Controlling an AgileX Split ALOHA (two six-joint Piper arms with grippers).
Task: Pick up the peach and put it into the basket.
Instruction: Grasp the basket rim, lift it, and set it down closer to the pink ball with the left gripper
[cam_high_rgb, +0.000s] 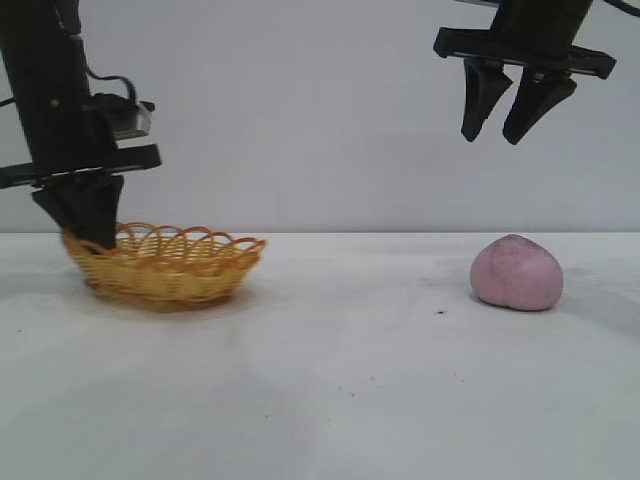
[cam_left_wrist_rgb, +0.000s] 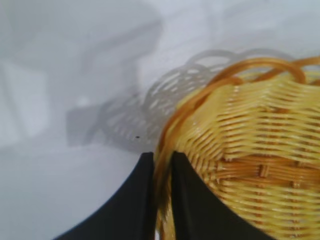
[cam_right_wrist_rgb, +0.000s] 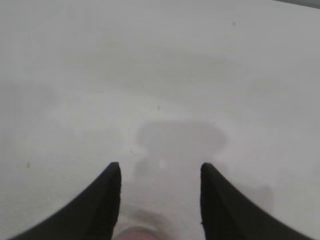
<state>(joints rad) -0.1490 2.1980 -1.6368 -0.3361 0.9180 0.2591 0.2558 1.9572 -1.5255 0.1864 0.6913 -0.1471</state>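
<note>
The dull pink peach (cam_high_rgb: 517, 273) sits on the white table at the right. Only its top edge shows in the right wrist view (cam_right_wrist_rgb: 135, 234), below the fingers. My right gripper (cam_high_rgb: 503, 132) hangs open and empty high above the peach; in the right wrist view (cam_right_wrist_rgb: 160, 167) its fingers stand wide apart. The yellow woven basket (cam_high_rgb: 165, 262) with its orange looped rim rests at the left. My left gripper (cam_high_rgb: 88, 235) is shut on the basket's left rim; the left wrist view (cam_left_wrist_rgb: 161, 157) shows the rim (cam_left_wrist_rgb: 165, 145) pinched between the two fingers.
The white table (cam_high_rgb: 350, 380) stretches between basket and peach with only a few dark specks on it. A plain grey wall stands behind.
</note>
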